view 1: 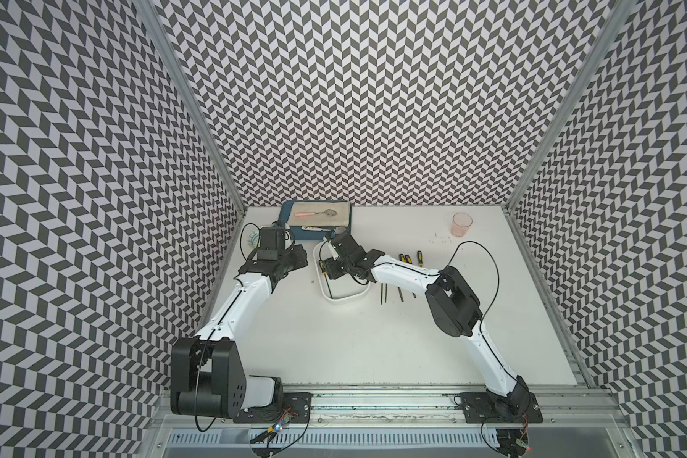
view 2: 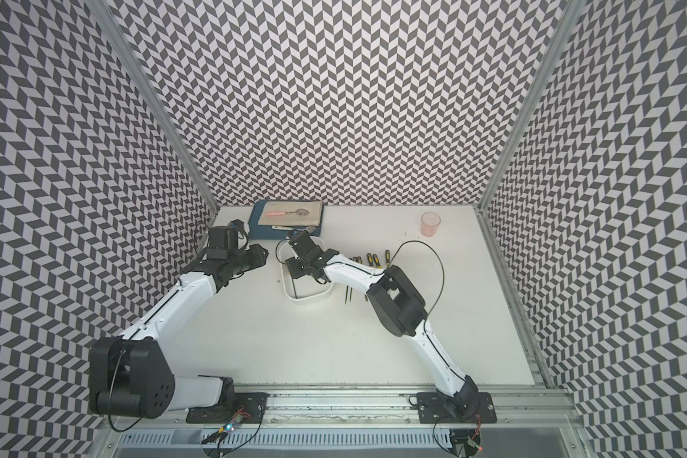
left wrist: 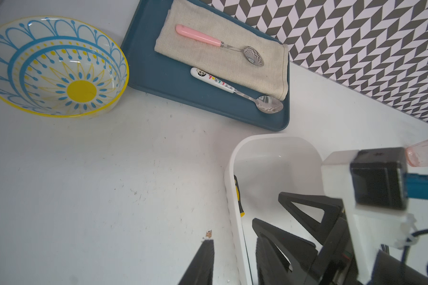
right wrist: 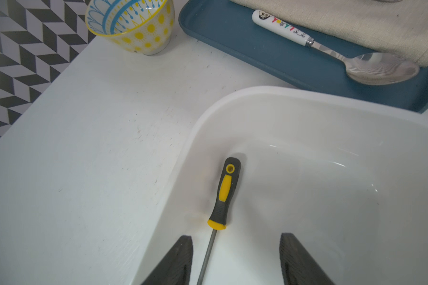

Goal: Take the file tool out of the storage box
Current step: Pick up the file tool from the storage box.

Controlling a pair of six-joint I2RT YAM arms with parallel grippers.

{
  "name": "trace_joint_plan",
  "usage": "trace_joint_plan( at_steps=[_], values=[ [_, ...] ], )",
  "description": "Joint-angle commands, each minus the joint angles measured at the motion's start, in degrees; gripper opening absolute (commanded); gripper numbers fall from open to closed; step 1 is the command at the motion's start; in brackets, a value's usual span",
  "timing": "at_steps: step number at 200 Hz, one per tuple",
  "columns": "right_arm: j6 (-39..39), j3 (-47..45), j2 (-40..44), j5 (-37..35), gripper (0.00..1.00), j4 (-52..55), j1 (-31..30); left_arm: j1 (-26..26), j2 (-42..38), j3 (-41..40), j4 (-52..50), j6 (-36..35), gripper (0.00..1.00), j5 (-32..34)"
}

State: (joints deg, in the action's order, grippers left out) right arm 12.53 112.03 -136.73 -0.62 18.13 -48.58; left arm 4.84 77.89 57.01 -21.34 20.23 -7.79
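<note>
White tabletop (view 1: 373, 349), right arm (view 1: 405, 273) bent into storage box (right wrist: 307, 103), right gripper (right wrist: 235, 237) spread around file tool (right wrist: 224, 195)

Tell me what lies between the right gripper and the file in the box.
Nothing: in the right wrist view the file has its shaft between the open jaws of the right gripper, close to one side, over the bare floor of the storage box.
</note>
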Motion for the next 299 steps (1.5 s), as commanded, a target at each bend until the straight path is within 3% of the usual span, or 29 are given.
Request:
trace_joint_plan(
  at_steps=[1, 41, 145, 200, 235, 299],
  values=[
    [-1.30, 4.19, -3.10, -1.56, 0.60, 1.69, -1.07, -0.20, -1.21, 0.21, 1.06, -0.10, 0.34, -0.56],
    [-1.73, 11.07, -7.34, -2.36, 0.60, 5.06, -1.35, -0.10, -1.04, 0.12, 1.12, -0.12, 0.34, -1.08],
    [-2.47, 17.23, -13.22, 0.18, 0.61, 7.69, -1.31, -0.10, -0.88, 0.03, 1.25, -0.02, 0.34, -1.51],
    [-3.96, 18.91, -15.20, -4.56, 0.60, 10.32, -1.34, 0.26, -0.65, 0.11, 1.39, -0.07, 0.34, -1.87],
    [-4.56, 19.67, -15.93, -5.15, 0.52, 12.10, -1.26, 0.26, -0.81, 0.20, 1.30, -0.02, 0.34, -1.88],
    [-3.58, 18.69, -15.67, -3.25, 0.25, 11.69, -1.26, 0.33, -0.85, 0.20, 1.21, -0.19, 0.34, -1.64]
  ],
)
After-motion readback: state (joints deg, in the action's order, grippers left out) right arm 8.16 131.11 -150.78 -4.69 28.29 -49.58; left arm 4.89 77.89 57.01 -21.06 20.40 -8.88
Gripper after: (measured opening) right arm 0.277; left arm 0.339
